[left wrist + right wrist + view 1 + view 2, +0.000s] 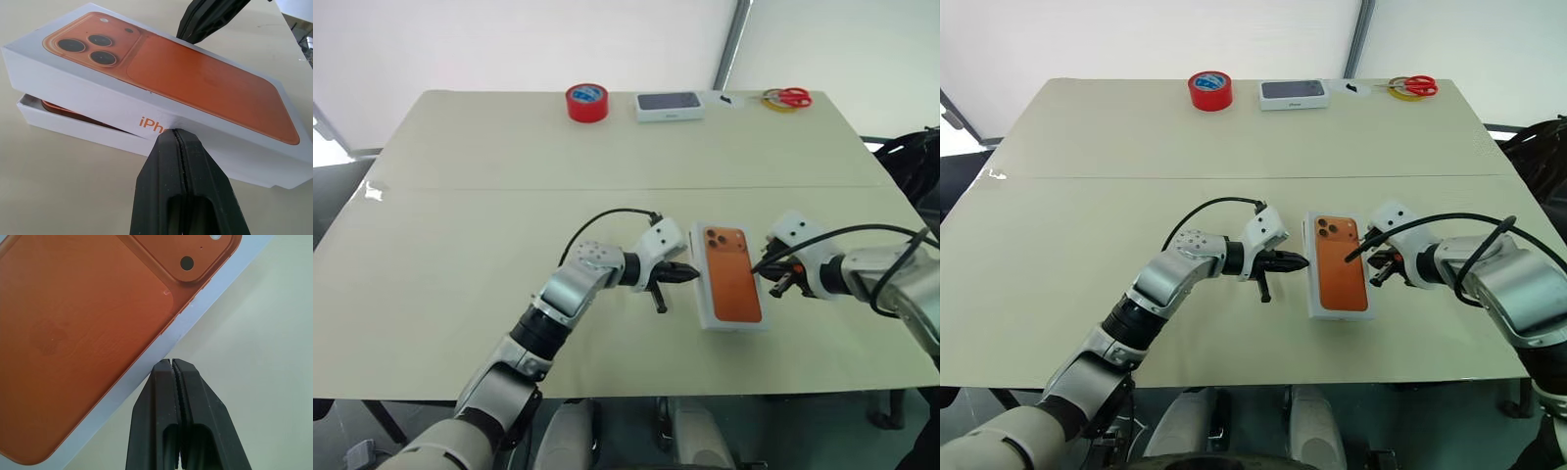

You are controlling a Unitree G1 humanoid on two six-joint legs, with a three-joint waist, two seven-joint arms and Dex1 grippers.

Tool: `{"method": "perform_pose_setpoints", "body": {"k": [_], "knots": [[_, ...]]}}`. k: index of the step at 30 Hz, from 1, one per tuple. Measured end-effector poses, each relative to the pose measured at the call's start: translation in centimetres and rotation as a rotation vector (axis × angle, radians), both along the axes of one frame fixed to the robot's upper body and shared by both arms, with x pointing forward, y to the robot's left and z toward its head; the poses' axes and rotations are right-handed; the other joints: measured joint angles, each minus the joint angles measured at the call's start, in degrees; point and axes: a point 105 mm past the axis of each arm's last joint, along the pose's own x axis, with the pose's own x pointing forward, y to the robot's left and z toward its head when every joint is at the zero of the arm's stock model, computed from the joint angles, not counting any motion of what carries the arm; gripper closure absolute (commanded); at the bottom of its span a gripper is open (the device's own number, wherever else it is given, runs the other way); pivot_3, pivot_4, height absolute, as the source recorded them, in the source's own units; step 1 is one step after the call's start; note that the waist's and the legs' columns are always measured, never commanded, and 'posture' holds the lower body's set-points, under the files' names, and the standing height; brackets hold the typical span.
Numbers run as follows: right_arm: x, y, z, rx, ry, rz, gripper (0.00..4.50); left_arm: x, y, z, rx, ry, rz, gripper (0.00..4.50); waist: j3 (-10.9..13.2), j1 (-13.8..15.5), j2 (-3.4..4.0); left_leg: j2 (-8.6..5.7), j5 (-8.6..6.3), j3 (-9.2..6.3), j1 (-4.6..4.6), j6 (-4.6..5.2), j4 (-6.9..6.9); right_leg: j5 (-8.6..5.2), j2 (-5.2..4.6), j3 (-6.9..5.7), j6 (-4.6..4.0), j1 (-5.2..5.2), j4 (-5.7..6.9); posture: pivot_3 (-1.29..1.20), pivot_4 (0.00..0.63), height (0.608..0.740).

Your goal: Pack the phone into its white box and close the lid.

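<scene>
On the pale table (460, 245), near its front edge, the white box (73, 125) is lying with the lid (732, 274) resting on top of it. The lid is carrying a printed picture of an orange phone, so from above it is looking like the handset itself. In the left wrist view, the lid is sitting tilted rather than flush: at the camera-lens end a gap is showing, and through that gap a sliver of the phone (54, 106) is peeking out from inside the box. So I am judging the packing as done and the closing as nearly done; what is left is pressing the lid down level until it is seating fully.

My left gripper (690, 275) is pointing at the box from its left side, fingers pressed together, holding nothing, with the tips sitting right at the lid's side wall; I cannot tell whether they are touching it. My right gripper (762, 266) is waiting at the box's right side, fingers also pressed together and empty, just beside the lid's edge.

Well beyond the box, at the table's far edge, a red tape roll (587, 102), a dark-topped white box (670, 106) and scissors (787, 98) are lying untouched.
</scene>
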Motion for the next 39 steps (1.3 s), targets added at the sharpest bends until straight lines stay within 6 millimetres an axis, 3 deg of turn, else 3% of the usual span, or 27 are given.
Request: {"method": "perform_pose_setpoints", "body": {"k": [19,28,34,37,39], "knots": [[0.9,0.7,0.2,0.013,-0.036,0.004,4.43,1.7,0.6,-0.7,-0.006,0.024,0.124,4.5,0.0,-0.07,-0.01,0.0,0.0,0.0,0.01,0.0,0.01,0.06,0.0,0.0,0.1,0.0,0.02,0.0,0.15,0.732],[0.6,0.0,0.2,-0.023,-0.041,0.038,4.43,2.1,1.0,-0.5,-0.024,0.029,0.142,4.5,0.0,-0.03,0.0,0.0,0.0,0.0,0.01,0.0,0.01,0.06,0.01,-0.01,0.1,0.0,0.03,0.0,0.15,0.732],[-0.7,-0.6,1.9,0.026,-0.075,0.1,4.43,2.6,0.8,1.6,-0.091,0.006,0.154,4.5,0.0,0.26,-0.01,-0.02,0.0,-0.03,0.01,0.0,0.04,0.06,0.0,-0.03,0.12,0.06,0.01,0.0,0.15,0.732],[-2.7,0.9,1.2,0.076,-0.026,0.189,4.43,2.6,-0.9,2.6,-0.108,-0.017,0.123,4.5,-0.01,0.23,-0.02,-0.04,0.0,-0.04,0.03,0.0,0.04,0.06,-0.01,-0.03,0.12,0.11,0.0,0.0,0.15,0.732],[-3.8,1.5,0.1,0.086,0.015,0.218,4.43,2.5,-1.9,1.8,-0.06,-0.024,0.104,4.5,-0.02,0.15,-0.03,-0.05,0.0,-0.04,0.08,0.0,0.05,0.06,-0.01,-0.04,0.11,0.15,0.0,0.0,0.15,0.732]]}}
